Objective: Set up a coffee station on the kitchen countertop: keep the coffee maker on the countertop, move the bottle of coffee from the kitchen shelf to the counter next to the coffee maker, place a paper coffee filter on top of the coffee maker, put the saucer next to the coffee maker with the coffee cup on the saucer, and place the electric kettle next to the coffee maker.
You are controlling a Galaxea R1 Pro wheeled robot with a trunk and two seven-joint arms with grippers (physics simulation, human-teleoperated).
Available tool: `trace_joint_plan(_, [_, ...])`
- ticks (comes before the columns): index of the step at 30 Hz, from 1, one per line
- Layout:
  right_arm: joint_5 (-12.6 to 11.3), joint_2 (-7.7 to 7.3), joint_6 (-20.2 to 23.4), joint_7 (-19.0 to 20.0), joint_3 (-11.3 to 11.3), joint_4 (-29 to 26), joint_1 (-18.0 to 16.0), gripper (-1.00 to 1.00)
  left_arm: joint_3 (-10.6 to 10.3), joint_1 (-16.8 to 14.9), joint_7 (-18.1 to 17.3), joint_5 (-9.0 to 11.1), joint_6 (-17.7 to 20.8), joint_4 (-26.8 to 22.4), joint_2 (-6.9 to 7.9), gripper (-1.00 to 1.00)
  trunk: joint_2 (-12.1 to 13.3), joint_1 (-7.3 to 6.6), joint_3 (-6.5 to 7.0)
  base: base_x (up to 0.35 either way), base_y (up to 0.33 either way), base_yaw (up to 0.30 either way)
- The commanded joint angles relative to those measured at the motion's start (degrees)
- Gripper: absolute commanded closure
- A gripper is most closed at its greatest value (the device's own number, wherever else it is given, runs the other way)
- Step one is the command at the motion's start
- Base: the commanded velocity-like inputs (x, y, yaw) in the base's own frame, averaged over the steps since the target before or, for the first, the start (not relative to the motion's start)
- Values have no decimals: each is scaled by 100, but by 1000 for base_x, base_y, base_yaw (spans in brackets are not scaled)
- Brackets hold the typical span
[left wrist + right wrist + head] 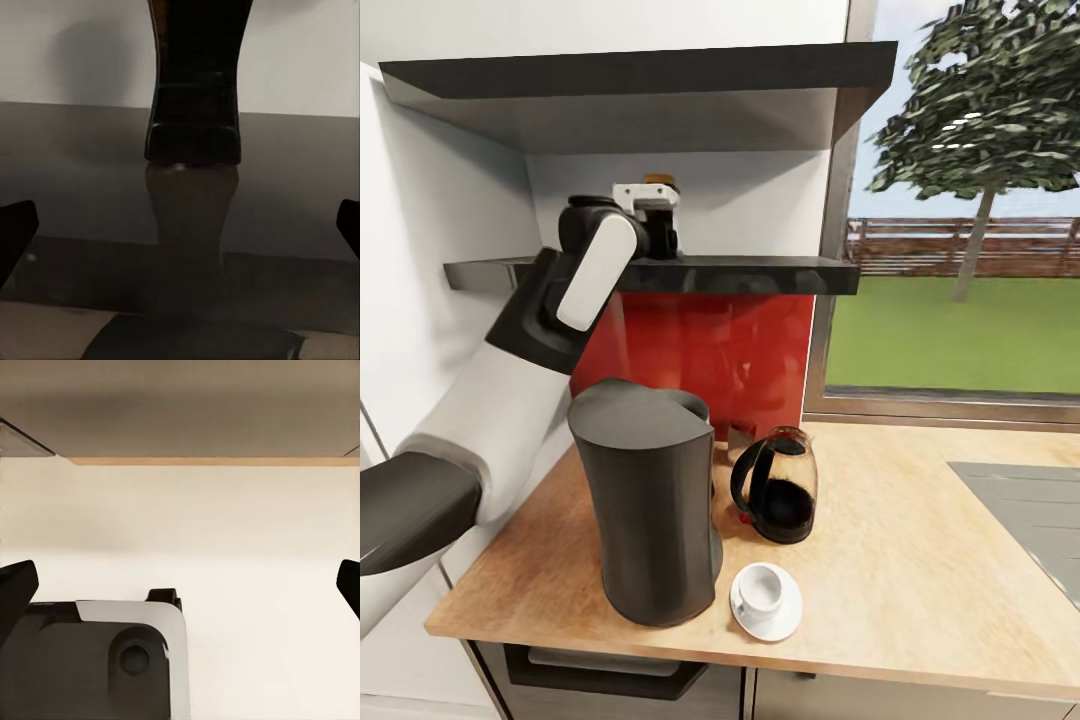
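The bottle of coffee (195, 90) stands dark on the glossy black kitchen shelf (760, 273); in the head view just its amber cap (658, 181) peeks over my left gripper (662, 228). That left gripper (180, 232) is open, and the bottle stands a little ahead of its fingertips (15, 232). On the kitchen countertop (900, 590) stands the tall black-grey coffee maker (645, 500). The glass electric kettle (778, 485) is right beside it. The white coffee cup (762, 588) sits on the saucer (778, 622) in front. My right gripper (180, 585) is open over a pale surface. The paper coffee filter is out of view.
A second dark board (640, 85) overhangs the shelf closely. A red backsplash (710, 350) is behind the coffee maker, a white wall (430, 230) to the left, a window (960, 300) to the right. A grey inset panel (1025, 520) lies in the counter at right.
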Motion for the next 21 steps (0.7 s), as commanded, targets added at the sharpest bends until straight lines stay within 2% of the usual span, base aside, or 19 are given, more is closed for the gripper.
trace_joint_plan(1, [52, 1, -23, 27, -49, 1, -3, -100, -15, -19, 59, 56, 2, 0, 3, -100, -4, 2, -3, 0, 0, 0])
trace_joint_plan(11, [52, 2, -23, 26, -49, 20, -3, -100, -16, -30, 54, 68, 11, 0, -38, -100, -4, 2, -3, 13, 0, 0])
trace_joint_plan(18, [52, -4, -23, 27, -49, 58, -3, -100, -13, -31, 50, 79, 20, 26, -55, -100, -4, 2, -3, 268, 0, 0])
trace_joint_plan(21, [55, -6, -23, 27, -49, 66, -3, -100, -16, -30, 56, 73, 14, 22, -50, -100, -4, 2, -3, 113, 0, 0])
